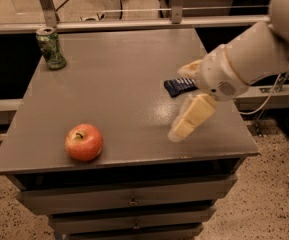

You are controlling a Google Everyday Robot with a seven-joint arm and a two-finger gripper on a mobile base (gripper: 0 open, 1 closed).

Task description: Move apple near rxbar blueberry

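A round red apple (84, 142) with yellowish patches and a short stem sits near the front left edge of the grey table (114, 84). The rxbar blueberry (179, 86), a flat navy bar with white lettering, lies at the right middle of the table, partly covered by my arm. My gripper (185, 125) hangs over the right front part of the table, just in front of the bar and well to the right of the apple. It holds nothing.
A green drink can (50, 48) stands at the back left corner. A metal rail (134, 24) runs behind the table. Drawers (129, 199) sit under the tabletop. A speckled floor lies at the right.
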